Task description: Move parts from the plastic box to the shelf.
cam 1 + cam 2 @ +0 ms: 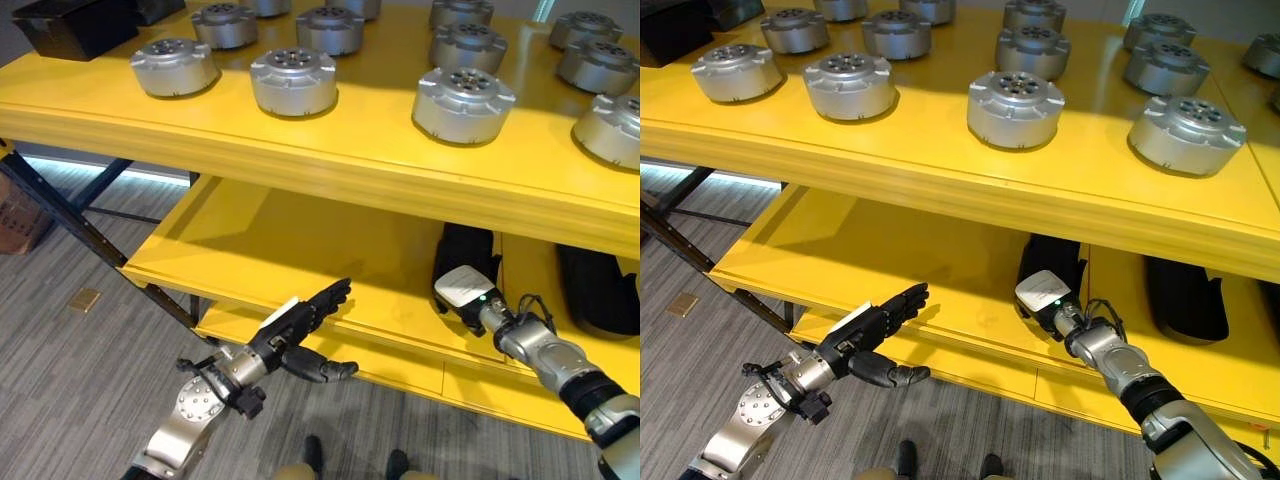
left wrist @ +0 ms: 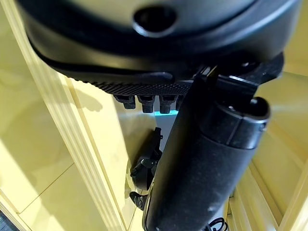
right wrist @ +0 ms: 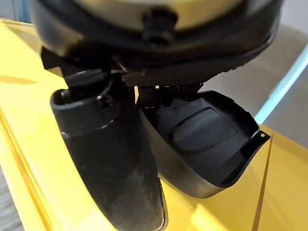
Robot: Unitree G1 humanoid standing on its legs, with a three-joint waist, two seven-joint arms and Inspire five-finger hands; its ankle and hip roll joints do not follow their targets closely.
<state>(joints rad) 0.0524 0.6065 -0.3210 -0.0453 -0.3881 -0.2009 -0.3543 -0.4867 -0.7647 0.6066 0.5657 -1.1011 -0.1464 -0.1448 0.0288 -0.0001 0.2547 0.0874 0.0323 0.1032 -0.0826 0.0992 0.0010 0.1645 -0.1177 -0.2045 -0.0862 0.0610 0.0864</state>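
With the right hand (image 1: 1045, 295) open at a black part (image 3: 207, 144) on the lower shelf (image 1: 940, 260) and the left hand (image 1: 875, 330) released just before that shelf's edge, we seat a part flat before letting go.

The shelf (image 1: 330, 160) was painted yellow, smooth, with a soft sheen that caught reflections. The round parts (image 1: 293, 82) on it looked like cast metal, silver-grey and satin. On the lower level, a black shell (image 3: 207, 144) looked like moulded plastic, matt and smooth. The floor (image 1: 90, 380) looked like grey carpet with a rough woven texture. The left hand (image 1: 300, 335) was dark, matt plastic.
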